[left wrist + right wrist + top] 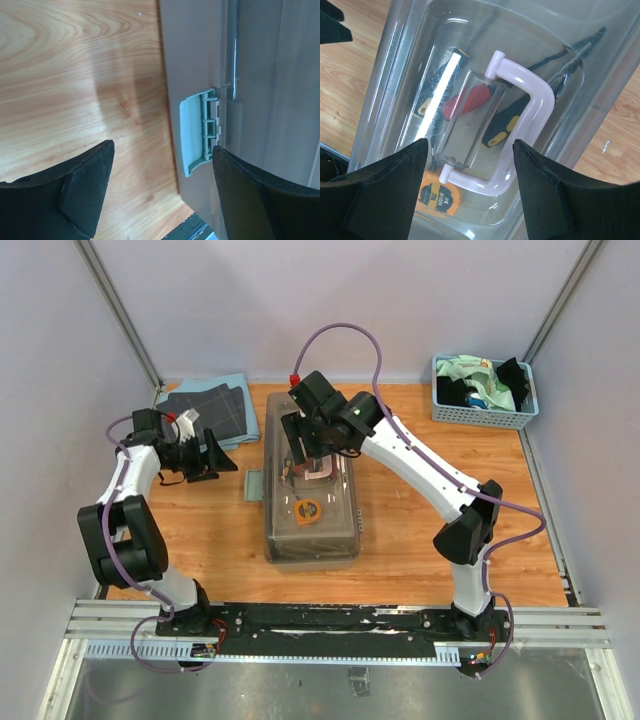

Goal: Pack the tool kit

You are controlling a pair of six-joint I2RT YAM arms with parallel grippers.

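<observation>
At mid-table sat the toolbox (330,530), shut, with its clear lid (470,30) down over the tools. Through that lid I could see the tape measure (436,195), pliers (570,65), a red-handled tool (465,100) and a black-and-yellow grip (502,125). I had the right gripper (469,145) hanging just above the pink handle (540,100), its jaws spread wide with nothing in them. From the wrist camera the handle lay across the gap, and I could not tell whether either finger touched the lid. The left gripper (162,147) was off the box's left side, low over the table (65,60), jaws likewise wide apart and holding nothing. Its camera showed the green latch (192,132) on the box wall, framed between the two fingers. From overhead that gripper looked near the latch but apart from it. Folded dark cloths (215,410) lay at the far left, and a blue basket (484,405) stood in the far right corner.
</observation>
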